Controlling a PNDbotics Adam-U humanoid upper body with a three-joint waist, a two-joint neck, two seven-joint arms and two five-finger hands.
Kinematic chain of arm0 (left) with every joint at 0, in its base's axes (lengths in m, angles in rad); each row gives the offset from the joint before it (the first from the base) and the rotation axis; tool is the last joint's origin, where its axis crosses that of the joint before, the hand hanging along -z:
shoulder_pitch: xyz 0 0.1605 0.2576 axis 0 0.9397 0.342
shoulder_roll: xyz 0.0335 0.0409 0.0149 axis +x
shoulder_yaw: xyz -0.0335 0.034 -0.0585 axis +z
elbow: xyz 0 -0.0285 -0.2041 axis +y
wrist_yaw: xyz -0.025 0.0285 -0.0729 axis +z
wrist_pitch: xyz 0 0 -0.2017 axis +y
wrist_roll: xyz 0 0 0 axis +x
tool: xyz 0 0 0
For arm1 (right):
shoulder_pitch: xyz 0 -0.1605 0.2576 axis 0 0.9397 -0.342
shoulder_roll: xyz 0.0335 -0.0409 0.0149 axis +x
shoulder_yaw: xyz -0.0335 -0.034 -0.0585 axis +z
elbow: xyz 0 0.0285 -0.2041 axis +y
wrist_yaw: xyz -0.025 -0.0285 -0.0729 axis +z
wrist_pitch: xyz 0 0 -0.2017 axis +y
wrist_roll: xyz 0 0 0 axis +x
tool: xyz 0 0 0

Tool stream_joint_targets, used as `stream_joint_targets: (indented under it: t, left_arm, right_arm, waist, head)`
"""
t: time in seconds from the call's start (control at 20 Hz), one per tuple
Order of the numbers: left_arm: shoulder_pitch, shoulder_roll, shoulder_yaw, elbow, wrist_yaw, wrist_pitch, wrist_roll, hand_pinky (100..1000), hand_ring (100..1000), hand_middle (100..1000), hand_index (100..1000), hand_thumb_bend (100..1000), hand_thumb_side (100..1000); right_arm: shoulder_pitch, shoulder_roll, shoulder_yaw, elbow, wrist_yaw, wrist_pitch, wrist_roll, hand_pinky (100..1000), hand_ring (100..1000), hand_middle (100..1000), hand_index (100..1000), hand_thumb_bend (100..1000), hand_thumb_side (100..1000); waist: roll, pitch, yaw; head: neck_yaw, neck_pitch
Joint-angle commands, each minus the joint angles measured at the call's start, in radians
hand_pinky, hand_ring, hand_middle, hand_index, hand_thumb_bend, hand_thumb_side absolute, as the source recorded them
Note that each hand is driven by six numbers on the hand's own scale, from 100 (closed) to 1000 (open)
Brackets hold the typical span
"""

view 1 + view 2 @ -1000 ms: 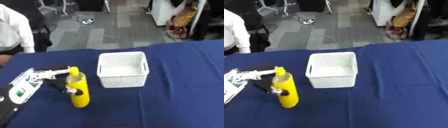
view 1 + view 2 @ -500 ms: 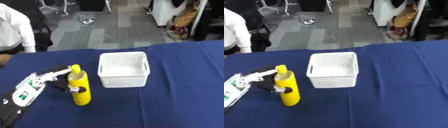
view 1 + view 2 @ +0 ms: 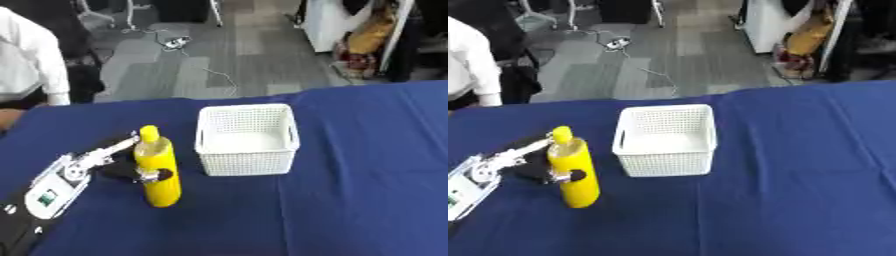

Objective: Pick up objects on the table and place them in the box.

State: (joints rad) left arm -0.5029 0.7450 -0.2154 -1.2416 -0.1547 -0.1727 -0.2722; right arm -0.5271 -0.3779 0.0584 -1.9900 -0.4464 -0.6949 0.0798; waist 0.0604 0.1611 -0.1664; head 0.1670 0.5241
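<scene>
A yellow bottle [image 3: 157,172] stands upright on the blue table, left of the white mesh basket [image 3: 246,140]. My left hand [image 3: 105,162] comes in from the lower left and is curled round the bottle, one finger against its neck and the thumb across its middle. The basket looks empty inside. My right hand shows in neither view.
The blue table [image 3: 350,190] stretches to the right and front of the basket. A person in a white shirt [image 3: 26,60] stands beyond the table's far left edge. Past the far edge lies grey floor with cables.
The left hand and the bottle have shifted slightly right, toward the basket. The bottle stays upright.
</scene>
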Motion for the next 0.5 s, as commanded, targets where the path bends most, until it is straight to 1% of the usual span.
stream_joint_targets:
  t: [0.05, 0.25, 0.5]
  left_arm:
    - [-0.011, 0.041, 0.015, -0.032, 0.002, -0.007, 0.03, 100, 100, 191, 343, 363, 466]
    - [-0.009, 0.062, 0.022, -0.054, 0.017, -0.007, 0.052, 100, 100, 185, 341, 361, 465]
    - [-0.012, 0.088, 0.029, -0.085, 0.039, 0.01, 0.052, 100, 100, 184, 339, 357, 467]
  right_arm:
    - [-0.019, -0.013, -0.008, -0.01, -0.001, 0.0, -0.002, 281, 370, 476, 657, 100, 955]
    - [-0.017, -0.015, -0.009, -0.01, 0.001, 0.0, -0.004, 281, 370, 476, 657, 100, 955]
    - [-0.015, -0.018, -0.009, -0.01, 0.003, 0.0, -0.004, 281, 370, 476, 657, 100, 954]
  waist:
    - [-0.001, -0.014, 0.003]
    - [0.001, -0.016, 0.005]
    - [0.003, -0.017, 0.009]
  head:
    - [-0.002, -0.009]
    - [-0.005, -0.008]
    - [-0.007, -0.006]
